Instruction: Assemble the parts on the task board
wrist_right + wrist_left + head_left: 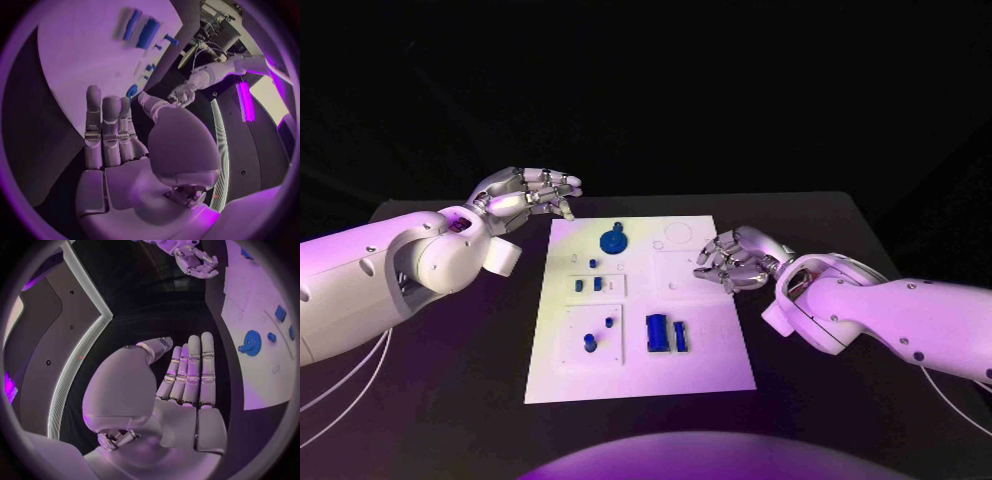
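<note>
Both robot hands, left robot hand [528,193] and right robot hand [733,258], are held spread and empty at the task board [711,370] edges (seemingly to keep clear), while blue parts [665,332] lie on it.

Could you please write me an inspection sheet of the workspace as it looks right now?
Surface: black table, with the white task board in its middle.
Job's things: round blue part at the board's far end; two upright blue blocks nearer the robot; small blue pieces between them and beside them.
Clutter: nothing seen.
Hands: left hand off the board's far left corner, fingers straight in its wrist view, holding nothing; right hand over the board's right edge, holding nothing.
Cables: thin pale cables under the left arm.
Surroundings: dark.
</note>
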Robot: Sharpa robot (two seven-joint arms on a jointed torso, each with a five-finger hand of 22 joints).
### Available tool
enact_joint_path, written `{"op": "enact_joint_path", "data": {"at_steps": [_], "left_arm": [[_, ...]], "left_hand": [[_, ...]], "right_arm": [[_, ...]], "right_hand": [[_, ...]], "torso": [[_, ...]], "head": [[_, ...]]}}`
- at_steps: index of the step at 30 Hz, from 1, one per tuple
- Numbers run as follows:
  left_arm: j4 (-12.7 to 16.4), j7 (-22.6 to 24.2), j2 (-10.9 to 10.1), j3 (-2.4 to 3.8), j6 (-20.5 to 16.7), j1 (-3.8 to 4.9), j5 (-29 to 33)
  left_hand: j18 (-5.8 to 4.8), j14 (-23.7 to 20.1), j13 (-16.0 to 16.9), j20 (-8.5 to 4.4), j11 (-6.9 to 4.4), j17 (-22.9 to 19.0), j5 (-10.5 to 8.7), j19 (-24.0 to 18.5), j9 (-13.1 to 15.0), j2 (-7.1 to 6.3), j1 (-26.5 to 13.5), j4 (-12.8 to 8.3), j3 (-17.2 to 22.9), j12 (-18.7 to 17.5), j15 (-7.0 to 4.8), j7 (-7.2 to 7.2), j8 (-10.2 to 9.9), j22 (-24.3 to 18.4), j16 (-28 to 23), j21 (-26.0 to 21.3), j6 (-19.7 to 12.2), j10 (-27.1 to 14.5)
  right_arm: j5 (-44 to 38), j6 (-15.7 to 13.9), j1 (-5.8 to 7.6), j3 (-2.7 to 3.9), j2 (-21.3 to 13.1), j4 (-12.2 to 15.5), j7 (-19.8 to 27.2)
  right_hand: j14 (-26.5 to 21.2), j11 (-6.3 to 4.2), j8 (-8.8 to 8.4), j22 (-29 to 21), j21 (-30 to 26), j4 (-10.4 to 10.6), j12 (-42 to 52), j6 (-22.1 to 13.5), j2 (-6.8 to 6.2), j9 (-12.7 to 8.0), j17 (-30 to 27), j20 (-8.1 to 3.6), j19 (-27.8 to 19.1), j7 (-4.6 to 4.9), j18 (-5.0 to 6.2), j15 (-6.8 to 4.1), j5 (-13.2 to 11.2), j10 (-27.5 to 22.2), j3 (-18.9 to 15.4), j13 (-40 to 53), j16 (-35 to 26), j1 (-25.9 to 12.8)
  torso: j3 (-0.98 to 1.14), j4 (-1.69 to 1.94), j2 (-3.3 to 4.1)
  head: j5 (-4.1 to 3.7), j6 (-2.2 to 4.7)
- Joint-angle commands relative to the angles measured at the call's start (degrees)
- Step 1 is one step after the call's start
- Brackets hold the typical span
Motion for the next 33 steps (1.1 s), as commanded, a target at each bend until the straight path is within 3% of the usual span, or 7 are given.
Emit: {"op": "enact_joint_path", "data": {"at_steps": [1,17,18,23,24,26,33], "left_arm": [[-1.12,4.07,0.94,0.01,-4.28,-0.33,1.87],[-11.57,12.2,9.19,0.08,-13.33,-3.86,12.74],[-10.63,7.78,8.37,0.04,-9.21,-3.51,8.12],[-9.42,8.04,8.29,0.04,-11.21,-3.71,8.2],[-8.98,8.13,8.26,0.04,-11.94,-3.78,8.23],[-7.87,8.36,8.18,0.04,-13.76,-3.96,8.29],[-1.27,9.75,7.72,0.05,-24.68,-5.05,8.69]], "left_hand": [[-0.25,-3.39,-0.03,1.21,0.37,-2.5,-0.65,-2.86,0.21,-0.94,-0.43,0.29,-1.51,0.68,0.78,0.74,0.42,-2.82,-4.26,-5.09,-0.42,1.16],[-2.36,-11.14,-4.34,5.81,1.64,-13.89,-5.25,-5.01,-6.61,0.33,-0.41,7.78,-9.33,-22.2,4.56,-2.05,-4.9,-22.44,-39.09,-37.66,-7.62,2.53],[-10.2,-48.68,-7.92,-10.86,-9.33,-23.41,-11.57,-45.81,-22.44,9.67,-23.46,-3.39,-33.61,-29.24,-5.91,-11.86,-16.74,-26.18,-49.86,-44.2,-46.17,-47.21],[-10.2,-48.68,-7.92,-10.86,-9.33,-23.41,-11.57,-45.81,-22.44,9.67,-32.48,-3.39,-33.61,-29.24,-5.91,-11.86,-16.74,-26.18,-49.86,-44.2,-46.17,-47.21],[-10.2,-48.68,-7.92,-10.86,-9.33,-23.41,-11.57,-45.81,-22.44,9.67,-34.23,-3.39,-33.61,-29.24,-5.91,-11.86,-16.74,-26.18,-49.86,-44.2,-46.17,-47.21],[-10.2,-48.68,-7.92,-10.86,-9.33,-23.41,-11.57,-45.81,-22.44,9.67,-77.34,-3.39,-33.61,-29.24,-5.91,-11.86,-16.74,-26.18,-49.86,-44.2,-46.17,-47.21],[-10.2,-48.68,-7.92,-10.86,-9.33,-23.41,-11.57,-45.81,-22.44,9.67,-77.34,-3.39,-33.61,-29.24,-5.91,-11.86,-16.74,-26.18,-49.86,-44.2,-46.17,-47.21]], "right_arm": [[21.19,0.39,1.17,0.27,1.5,-4.81,16.38],[44.04,12.07,1.92,1.67,14.38,-32.62,29.91],[36.71,7.05,2.07,1.61,13.3,-30.22,24.76],[37.94,5.32,1.42,2.34,12.93,-28.21,25.5],[38.38,4.69,1.19,2.61,12.8,-27.48,25.76],[39.51,3.12,0.6,3.27,12.46,-25.65,26.44],[45.91,-5.87,-2.77,7.06,10.52,-15.21,30.28]], "right_hand": [[-1.78,1.01,-1.46,-4.04,-3.87,-0.51,-4.3,-1.62,-0.61,-1.08,-2.08,1.06,-1.04,1.03,0.47,1.02,-0.02,-1.52,1.26,-5.46,-5.96,0.59],[-22.82,7.04,-11.84,-33.66,-11.32,-0.33,-25.48,-1.43,1.03,-9.32,-18.55,10.2,-23.3,4.04,0.55,9.7,-0.02,-7.94,-6.9,-35.72,-36.77,0.11],[-73.3,-3.98,-25.63,-63.09,-14.82,-7.63,-34.29,-45.41,10.68,-29.97,-40.34,-5.85,-67.09,-8.76,-9.82,0.18,-2.88,-59.98,-27.69,-47.18,-46.81,-21.18],[-73.3,-3.98,-25.63,-63.09,-14.82,-7.63,-34.29,-45.41,10.68,-29.97,-40.34,-5.85,-67.09,-8.76,-9.82,0.18,-2.88,-59.98,-27.69,-47.18,-46.81,-29.53],[-73.3,-3.98,-25.63,-63.09,-14.82,-7.63,-34.29,-45.41,10.68,-29.97,-40.34,-5.85,-67.09,-8.76,-9.82,0.18,-2.88,-59.98,-27.69,-47.18,-46.81,-70.86],[-73.3,-3.98,-25.63,-63.09,-14.82,-7.63,-34.29,-45.41,10.68,-29.97,-40.34,-5.85,-67.09,-8.76,-9.82,0.18,-2.88,-59.98,-27.69,-47.18,-46.81,-70.86],[-73.3,-3.98,-25.63,-63.09,-14.82,-7.63,-34.29,-45.41,10.68,-29.97,-40.34,-5.85,-67.09,-8.76,-9.82,0.18,-2.88,-59.98,-27.69,-47.18,-46.81,-70.86]], "torso": [[-0.67,-0.02,-1.4],[-0.13,0.82,-4.89],[-0.51,0.47,-4.02],[0.5,1.24,-4.38],[0.86,1.51,-4.5],[1.5,2.0,-4.73],[2.11,2.46,-4.94]], "head": [[0.19,1.93],[1.26,12.04],[1.07,10.42],[1.55,11.27],[1.72,11.58],[2.02,12.13],[2.31,12.64]]}}
